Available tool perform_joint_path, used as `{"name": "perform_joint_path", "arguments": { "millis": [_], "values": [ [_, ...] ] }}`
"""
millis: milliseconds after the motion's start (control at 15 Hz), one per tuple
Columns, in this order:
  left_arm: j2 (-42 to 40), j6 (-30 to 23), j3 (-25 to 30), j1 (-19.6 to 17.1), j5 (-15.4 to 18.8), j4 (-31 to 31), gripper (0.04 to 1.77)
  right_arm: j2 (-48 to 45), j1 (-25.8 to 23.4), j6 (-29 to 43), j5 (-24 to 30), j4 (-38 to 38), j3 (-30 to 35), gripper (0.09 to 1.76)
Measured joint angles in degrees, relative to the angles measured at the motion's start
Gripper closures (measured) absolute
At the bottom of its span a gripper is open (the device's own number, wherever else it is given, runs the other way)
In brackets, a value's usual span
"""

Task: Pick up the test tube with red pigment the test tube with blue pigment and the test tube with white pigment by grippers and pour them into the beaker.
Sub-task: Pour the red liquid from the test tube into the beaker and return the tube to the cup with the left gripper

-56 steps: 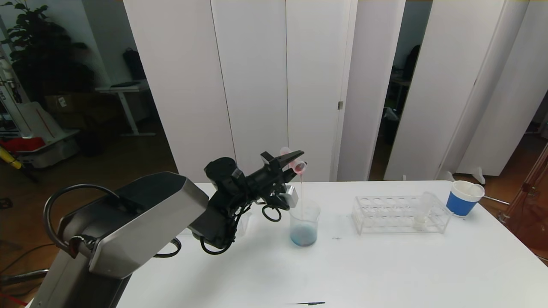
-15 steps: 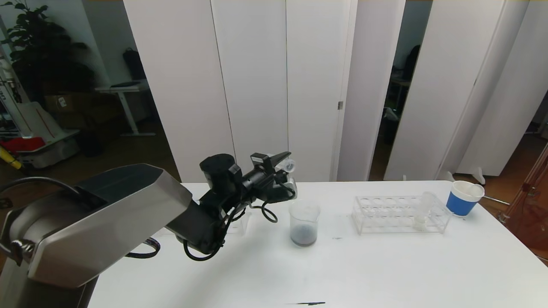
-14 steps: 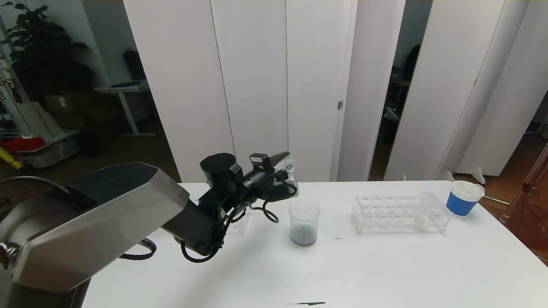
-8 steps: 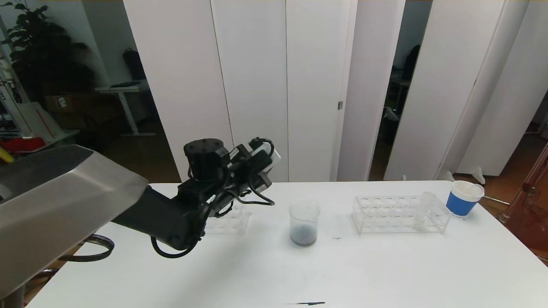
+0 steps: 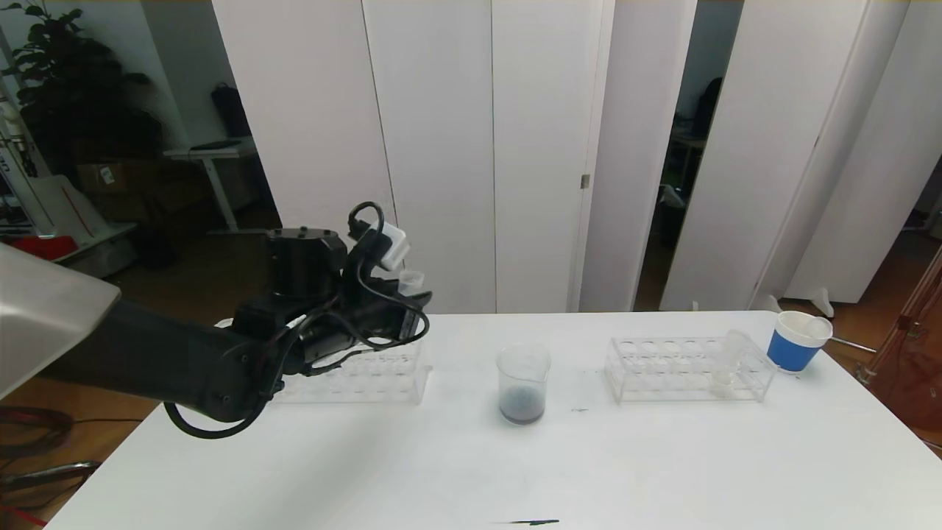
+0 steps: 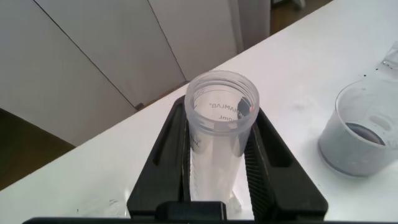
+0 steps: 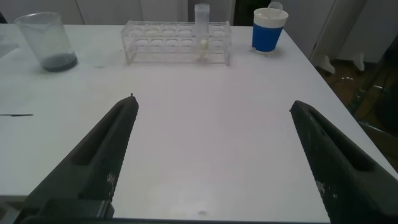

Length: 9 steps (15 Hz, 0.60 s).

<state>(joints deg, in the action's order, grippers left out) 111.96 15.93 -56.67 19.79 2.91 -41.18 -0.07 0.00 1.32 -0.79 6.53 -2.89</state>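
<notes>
My left gripper (image 6: 217, 163) is clamped on an upright, emptied tube (image 6: 219, 127), just above the left rack (image 5: 353, 375). The white tube (image 7: 202, 25) stands upright in the far rack (image 7: 177, 42), nearer my wide-open, empty right gripper (image 7: 214, 146); the beaker (image 5: 523, 383) sits between the racks on the white surface (image 5: 589, 471), screens behind.

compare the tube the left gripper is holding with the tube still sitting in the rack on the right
The tube in the left gripper looks emptied, with only a red speck at its rim; the white-pigment tube has a little creamy liquid at its bottom. The held tube is clamped above the left rack; the white one stands in the right rack. Both are slim, clear and wide-rimmed.
</notes>
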Motion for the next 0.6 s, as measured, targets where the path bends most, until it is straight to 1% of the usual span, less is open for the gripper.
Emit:
{"name": "perform_joint_path", "arguments": {
  "millis": [67,200,267,400,467,600],
  "values": [
    [-0.9,-1.1,0.7,-0.6,-0.2,1.6,1.23,0.0,0.0,0.0,0.0,0.0,0.0,0.10],
    [-2.4,-2.0,3.2,-2.4,-0.6,2.3,1.23,0.0,0.0,0.0,0.0,0.0,0.0,0.10],
    [-3.1,-3.5,4.9,-3.1,-1.2,2.3,1.23,0.0,0.0,0.0,0.0,0.0,0.0,0.10],
    [-4.0,-8.7,7.4,-4.7,-2.8,2.1,1.23,0.0,0.0,0.0,0.0,0.0,0.0,0.10],
    [-4.4,-11.4,8.2,-5.5,-3.0,1.9,1.23,0.0,0.0,0.0,0.0,0.0,0.0,0.10],
    [-5.0,-13.2,9.0,-7.6,-3.1,1.7,1.23,0.0,0.0,0.0,0.0,0.0,0.0,0.10]
  ]
}}
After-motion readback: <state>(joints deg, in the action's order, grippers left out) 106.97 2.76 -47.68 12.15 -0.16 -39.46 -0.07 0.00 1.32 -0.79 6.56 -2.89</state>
